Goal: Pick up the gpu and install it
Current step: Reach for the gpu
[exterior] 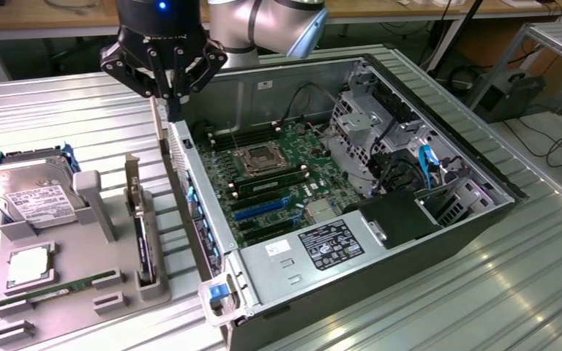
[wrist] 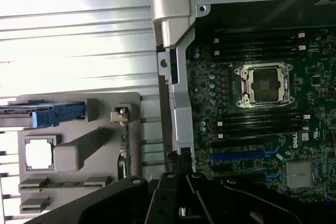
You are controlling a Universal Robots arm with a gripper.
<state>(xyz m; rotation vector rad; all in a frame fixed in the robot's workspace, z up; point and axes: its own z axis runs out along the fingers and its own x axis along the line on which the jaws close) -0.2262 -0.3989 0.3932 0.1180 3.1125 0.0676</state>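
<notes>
Across the ribbed metal bench [exterior: 66,110] we see the open computer case [exterior: 388,270] lying on its side, motherboard [exterior: 281,183] up. At the exterior view's left sits the grey holder tray [exterior: 78,252]. The gpu [exterior: 144,241] stands on edge in a slot along the tray's case-side rim, its silver bracket upright at the far end. It is just beside the case wall, with the hard drive [exterior: 27,197] and memory stick [exterior: 56,290] further out.

We judge the card light and stiff but fragile. Its black face carries components and the lower edge carries contacts, so the bare upper edge near the middle, or the bracket, looks the safest hold. The metal may be slippery.

Room is tight. The case's sheet-metal rim rises close on one side and a tray post [exterior: 96,201] stands on the other, so a straight vertical lift looks like the clear path. Inside the case, the blue slots [exterior: 261,208] lie open from above.

The claw [exterior: 173,102] hangs high over the case's rim, a short way from the card, and looks closed and empty.
</notes>
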